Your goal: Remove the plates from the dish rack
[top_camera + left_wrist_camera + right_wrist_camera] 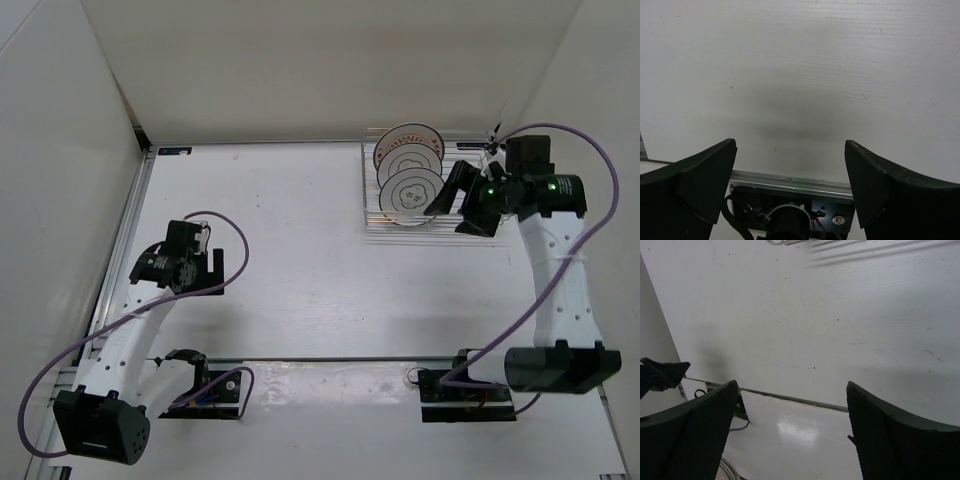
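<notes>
The dish rack (377, 222) of silver wire stands at the back right of the table. Three plates stand upright in it: the orange-brown rimmed plate (408, 144) behind, and two white plates with grey rings (411, 194) in front. My right gripper (458, 205) is open and empty, hovering over the rack just right of the plates, touching neither. In the right wrist view (790, 407) its fingers (700, 425) frame bare table, with only rack wires (790, 242) at the top edge. My left gripper (205, 272) is open and empty over the left of the table, as the left wrist view (790, 170) also shows.
White walls enclose the table on the left, back and right. A metal rail (330, 359) runs across the near edge between the arm bases. The left arm's base mount (790, 212) shows between the left fingers. Purple cables loop beside both arms.
</notes>
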